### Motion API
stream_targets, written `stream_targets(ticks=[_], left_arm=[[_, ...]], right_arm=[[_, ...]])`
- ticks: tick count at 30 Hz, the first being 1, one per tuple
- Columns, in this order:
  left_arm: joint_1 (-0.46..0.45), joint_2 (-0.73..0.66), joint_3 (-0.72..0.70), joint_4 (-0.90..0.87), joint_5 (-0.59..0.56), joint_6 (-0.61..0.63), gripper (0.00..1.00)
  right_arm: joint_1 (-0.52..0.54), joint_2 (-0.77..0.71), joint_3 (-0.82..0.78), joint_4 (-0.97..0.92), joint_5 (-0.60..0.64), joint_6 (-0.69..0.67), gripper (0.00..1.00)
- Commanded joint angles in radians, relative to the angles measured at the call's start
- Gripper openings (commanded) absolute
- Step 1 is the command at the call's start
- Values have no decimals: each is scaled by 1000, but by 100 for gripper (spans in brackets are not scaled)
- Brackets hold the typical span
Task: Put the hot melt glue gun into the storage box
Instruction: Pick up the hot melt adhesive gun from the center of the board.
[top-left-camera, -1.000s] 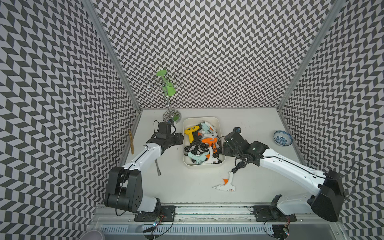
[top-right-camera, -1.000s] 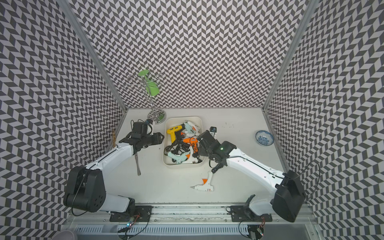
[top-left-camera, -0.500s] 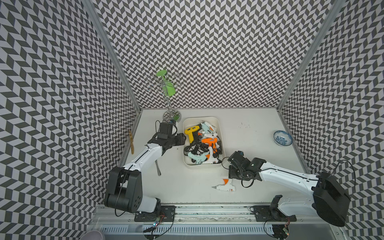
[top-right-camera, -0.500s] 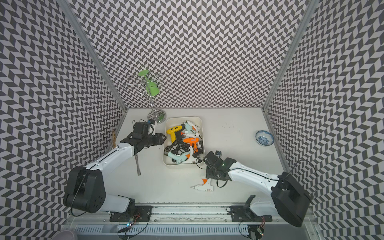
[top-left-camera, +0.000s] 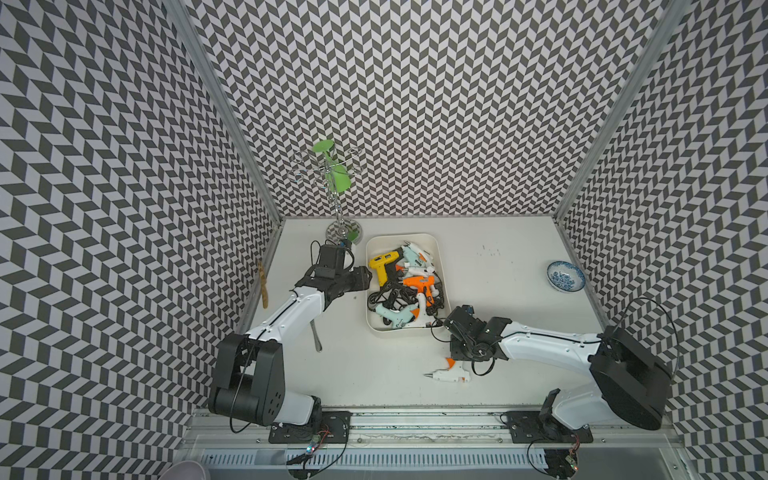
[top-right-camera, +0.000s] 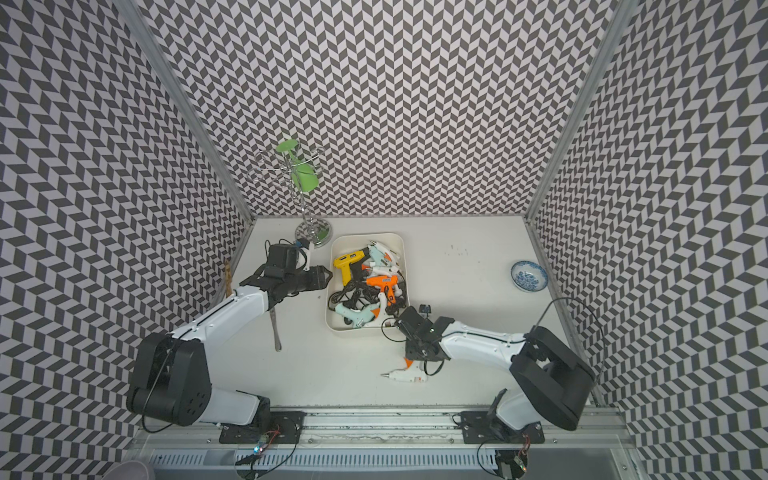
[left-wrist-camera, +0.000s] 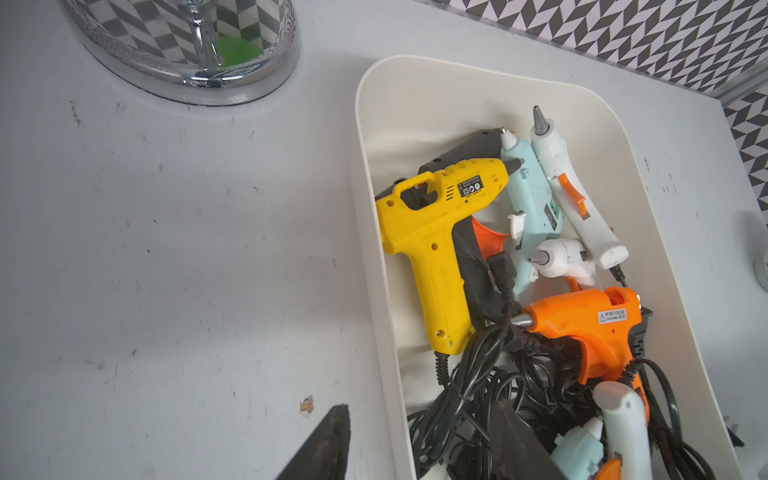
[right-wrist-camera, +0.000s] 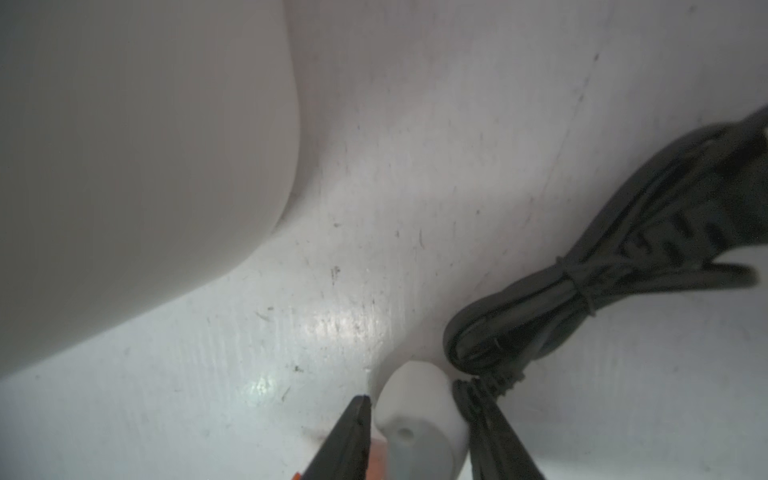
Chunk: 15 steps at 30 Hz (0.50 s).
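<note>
The right arm has left the box (top-left-camera: 384, 246) and dropped low over the table in front of it, where the white gun (top-left-camera: 449, 375) lies on its side. A second ago its pincer stood wide. Now the right gripper (right-wrist-camera: 415, 415) has narrowed around the gun's handle butt, one finger on each side, and it looks closed on it. The gun itself has not shifted: it is flat on the table, near the box's front corner and outside it. So I take this for the start of the pick, with the lift and the short carry to the box not yet done.

The left arm has not stirred. The left gripper (left-wrist-camera: 419, 409) is half open and holds nothing, one finger outside the box wall and one over the tangled leads inside.

Much is hard to read. In both top views the right wrist covers its own fingertips and the gun's handle. The right wrist view is blurred, and shows only the butt and the bundled cord (right-wrist-camera: 623, 257). The cord meets the butt against the dark finger, and I cannot tell whether it is pinched too.
</note>
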<state>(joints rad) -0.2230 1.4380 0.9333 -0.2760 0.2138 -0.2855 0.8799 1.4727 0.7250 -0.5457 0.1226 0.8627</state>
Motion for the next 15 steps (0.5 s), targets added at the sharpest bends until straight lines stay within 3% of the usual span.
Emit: stream_targets(ticks=[1, 5, 8, 15], left_arm=[[-3, -19, 3, 9, -15, 2, 58], [3, -18, 5, 8, -17, 0, 58], [18, -26, 1, 7, -25, -4, 58], [46, -31, -4, 12, -22, -11, 57]], right_arm=[[4, 23, 8, -11, 33, 3, 26], [-5, 25, 59, -72, 83, -36, 9], [-31, -3, 107, -146, 139, -83, 1], [-178, -128, 285, -262, 223, -341, 1]])
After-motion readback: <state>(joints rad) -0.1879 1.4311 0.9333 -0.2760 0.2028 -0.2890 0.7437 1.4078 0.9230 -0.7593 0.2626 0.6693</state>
